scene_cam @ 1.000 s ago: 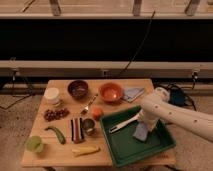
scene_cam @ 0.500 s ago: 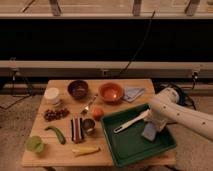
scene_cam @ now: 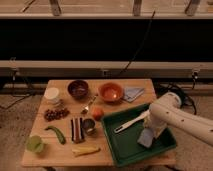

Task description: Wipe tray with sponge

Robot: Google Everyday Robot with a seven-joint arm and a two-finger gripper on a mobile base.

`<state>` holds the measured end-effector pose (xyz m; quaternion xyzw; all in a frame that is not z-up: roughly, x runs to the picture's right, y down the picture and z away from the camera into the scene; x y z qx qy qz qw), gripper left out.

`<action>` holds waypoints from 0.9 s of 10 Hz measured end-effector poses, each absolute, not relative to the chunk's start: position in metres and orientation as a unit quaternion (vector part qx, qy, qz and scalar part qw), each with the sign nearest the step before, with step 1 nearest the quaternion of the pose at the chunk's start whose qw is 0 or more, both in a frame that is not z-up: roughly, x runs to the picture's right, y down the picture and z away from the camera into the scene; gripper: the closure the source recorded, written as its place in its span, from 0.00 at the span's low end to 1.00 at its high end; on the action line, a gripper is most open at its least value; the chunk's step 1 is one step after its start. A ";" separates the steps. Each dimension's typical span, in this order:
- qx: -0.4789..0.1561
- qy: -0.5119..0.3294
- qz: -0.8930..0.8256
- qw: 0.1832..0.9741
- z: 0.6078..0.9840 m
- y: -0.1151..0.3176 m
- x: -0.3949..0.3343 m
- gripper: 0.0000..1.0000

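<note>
The dark green tray [scene_cam: 125, 146] lies at the table's front right corner. The grey-blue sponge [scene_cam: 147, 137] rests on the tray floor toward its right side. My gripper [scene_cam: 152, 131] comes down from the white arm [scene_cam: 185, 119] at the right and sits right on top of the sponge; its fingers are hidden against the arm. A white utensil [scene_cam: 129, 123] lies diagonally inside the tray, left of the sponge.
On the wooden table [scene_cam: 60, 150] stand a dark bowl [scene_cam: 78, 88], an orange bowl [scene_cam: 111, 92], a folded light blue cloth [scene_cam: 133, 93], a white cup [scene_cam: 52, 94], grapes [scene_cam: 55, 114], a dark striped block [scene_cam: 76, 129], a small tin [scene_cam: 89, 125], an orange fruit [scene_cam: 97, 113], a green pepper [scene_cam: 56, 134], a lime [scene_cam: 35, 144] and a banana [scene_cam: 86, 150].
The arm and gripper have shifted right and slightly forward across the tray, taking the sponge with them. The white utensil has shifted a little to the right.
</note>
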<state>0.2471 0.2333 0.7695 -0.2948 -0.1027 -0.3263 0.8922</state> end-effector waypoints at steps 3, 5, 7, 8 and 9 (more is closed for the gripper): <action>-0.280 -0.124 -0.334 0.891 0.756 0.226 0.225 0.40; -0.275 -0.130 -0.335 0.892 0.751 0.223 0.224 0.22; -0.267 -0.135 -0.336 0.893 0.749 0.216 0.220 0.20; -0.268 -0.134 -0.337 0.893 0.749 0.217 0.221 0.20; -0.268 -0.134 -0.336 0.893 0.749 0.217 0.221 0.20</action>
